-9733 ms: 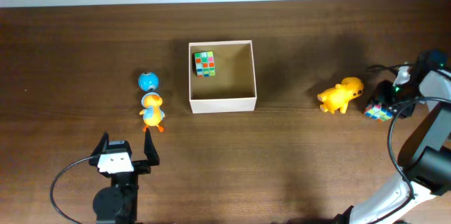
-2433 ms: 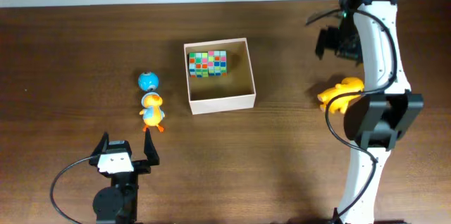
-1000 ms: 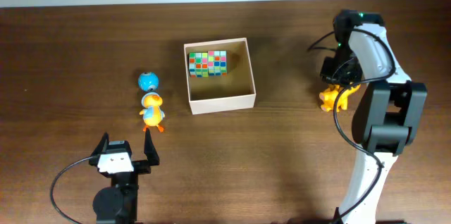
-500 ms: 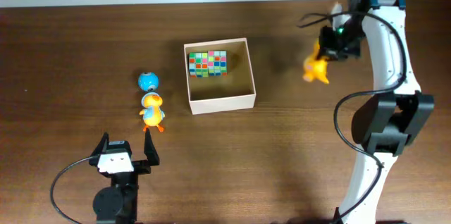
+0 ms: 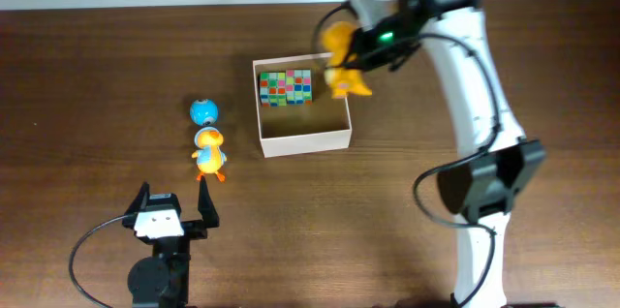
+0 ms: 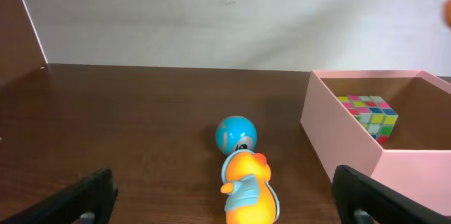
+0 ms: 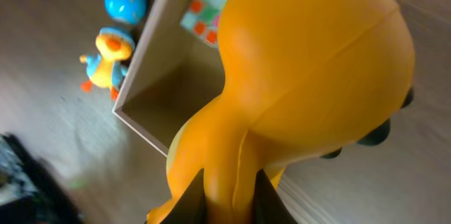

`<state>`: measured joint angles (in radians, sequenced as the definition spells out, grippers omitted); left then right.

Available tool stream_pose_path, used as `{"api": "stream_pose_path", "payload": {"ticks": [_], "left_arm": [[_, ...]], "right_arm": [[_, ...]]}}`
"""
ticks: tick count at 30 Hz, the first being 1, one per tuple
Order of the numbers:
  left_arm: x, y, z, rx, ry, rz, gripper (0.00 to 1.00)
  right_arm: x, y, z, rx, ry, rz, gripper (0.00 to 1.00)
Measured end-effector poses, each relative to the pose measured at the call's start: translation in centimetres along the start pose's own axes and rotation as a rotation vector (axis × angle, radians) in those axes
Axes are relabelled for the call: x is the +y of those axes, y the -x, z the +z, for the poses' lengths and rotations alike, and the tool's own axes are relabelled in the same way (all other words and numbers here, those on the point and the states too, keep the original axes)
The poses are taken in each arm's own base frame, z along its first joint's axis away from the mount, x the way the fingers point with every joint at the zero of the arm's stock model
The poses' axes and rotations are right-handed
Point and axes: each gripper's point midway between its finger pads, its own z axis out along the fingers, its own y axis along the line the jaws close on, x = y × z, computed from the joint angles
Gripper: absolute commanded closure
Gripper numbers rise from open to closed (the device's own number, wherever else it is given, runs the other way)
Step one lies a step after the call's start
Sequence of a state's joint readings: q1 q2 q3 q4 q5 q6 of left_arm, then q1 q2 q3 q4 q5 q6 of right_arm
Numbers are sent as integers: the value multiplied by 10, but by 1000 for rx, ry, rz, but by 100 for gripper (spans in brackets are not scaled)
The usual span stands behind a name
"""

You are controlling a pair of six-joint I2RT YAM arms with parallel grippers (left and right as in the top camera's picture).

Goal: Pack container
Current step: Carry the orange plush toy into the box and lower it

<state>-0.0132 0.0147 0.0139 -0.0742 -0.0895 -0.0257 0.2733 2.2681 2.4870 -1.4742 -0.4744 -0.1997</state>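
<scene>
The container (image 5: 303, 138) is a square white-walled box with a tan floor at the table's middle; it also shows in the left wrist view (image 6: 338, 136) and the right wrist view (image 7: 144, 83). Two colourful cubes (image 5: 286, 87) lie against its back wall. My right gripper (image 5: 351, 48) is shut on a yellow toy animal (image 5: 341, 61) and holds it in the air over the container's back right corner; the toy fills the right wrist view (image 7: 296, 90). My left gripper (image 5: 172, 206) is open and empty near the front edge, in front of a small orange duck (image 5: 208, 149).
A blue ball (image 5: 203, 111) lies just behind the orange duck, left of the container; both show in the left wrist view, the ball (image 6: 235, 134) and the duck (image 6: 248, 189). A white wall runs along the table's far edge.
My right gripper has carried the yellow toy animal left from the table's right side to above the container's back right corner. The left arm has not moved.
</scene>
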Motion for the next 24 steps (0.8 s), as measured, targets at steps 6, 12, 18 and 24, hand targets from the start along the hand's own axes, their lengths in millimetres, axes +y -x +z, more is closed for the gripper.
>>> {"api": "stream_pose_path", "payload": {"ticks": [6,12,18,24], "left_arm": [[0,0,0,0,0,0,1],[0,0,0,0,0,0,1],[0,0,0,0,0,0,1],[0,0,0,0,0,0,1]], "right_arm": [[50,-3,31,74,-88,-172,90],[64,-5,41,102,-174,-265,96],[50,0,38,89,-237,-259,96],[46,6,38,70,-260,-264,96]]}}
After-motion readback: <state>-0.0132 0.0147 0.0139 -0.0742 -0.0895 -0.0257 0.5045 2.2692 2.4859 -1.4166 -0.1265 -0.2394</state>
